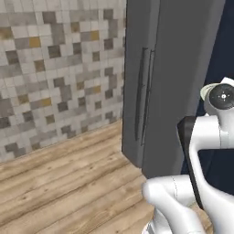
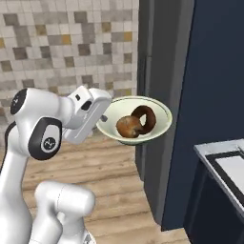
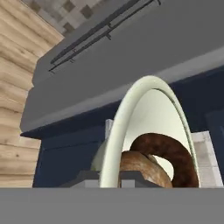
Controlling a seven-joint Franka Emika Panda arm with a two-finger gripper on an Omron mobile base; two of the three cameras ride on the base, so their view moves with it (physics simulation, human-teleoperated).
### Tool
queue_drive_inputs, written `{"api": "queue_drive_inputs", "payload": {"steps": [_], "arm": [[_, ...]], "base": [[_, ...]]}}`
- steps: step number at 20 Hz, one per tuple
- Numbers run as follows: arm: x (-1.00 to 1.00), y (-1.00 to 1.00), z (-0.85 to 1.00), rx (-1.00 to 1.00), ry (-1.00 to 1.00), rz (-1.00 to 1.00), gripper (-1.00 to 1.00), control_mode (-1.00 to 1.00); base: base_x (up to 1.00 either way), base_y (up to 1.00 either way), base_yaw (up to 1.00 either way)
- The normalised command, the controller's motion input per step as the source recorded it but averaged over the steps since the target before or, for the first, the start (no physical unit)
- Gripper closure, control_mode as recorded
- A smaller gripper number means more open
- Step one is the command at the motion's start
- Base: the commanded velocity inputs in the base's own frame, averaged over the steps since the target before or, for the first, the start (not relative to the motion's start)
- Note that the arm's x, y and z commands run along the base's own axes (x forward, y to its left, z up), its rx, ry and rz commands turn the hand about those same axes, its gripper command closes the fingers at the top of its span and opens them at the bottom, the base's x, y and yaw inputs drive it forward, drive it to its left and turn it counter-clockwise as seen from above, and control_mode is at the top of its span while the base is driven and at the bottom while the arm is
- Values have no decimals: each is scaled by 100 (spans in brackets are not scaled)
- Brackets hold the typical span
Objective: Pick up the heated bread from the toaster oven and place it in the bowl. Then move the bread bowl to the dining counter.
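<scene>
My gripper [image 2: 102,117] is shut on the left rim of the pale cream-green bowl [image 2: 161,125] and holds it in the air, roughly level. In the bowl lies the heated bread [image 2: 127,127], a rounded brown lump, with a darker brown ring-shaped piece [image 2: 147,116] leaning against it. In the hand view the bowl's rim [image 3: 130,108] rises edge-on between my fingertips [image 3: 110,178], with the bread [image 3: 139,168] and the ring [image 3: 173,153] inside it. The toaster oven is out of view. A pale top over navy cabinets [image 2: 215,147] sits at the lower right; I cannot tell whether it is the dining counter.
A tall grey cabinet with long bar handles [image 1: 145,96] [image 2: 162,71] stands straight ahead, beside a navy panel [image 2: 214,71]. A mosaic tiled wall [image 1: 55,68] is at the left. Wooden floor [image 1: 68,183] lies below.
</scene>
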Motion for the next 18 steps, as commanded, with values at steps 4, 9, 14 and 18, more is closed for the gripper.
{"api": "queue_drive_inputs", "payload": {"steps": [4,9,14,18], "arm": [[0,0,0,0,0,0,100,100],[0,0,0,0,0,0,100,100],[0,0,0,0,0,0,100,100],[0,0,0,0,0,0,100,100]], "base": [[-9,0,100],[-8,0,100],[-4,0,100],[-1,0,100]]}}
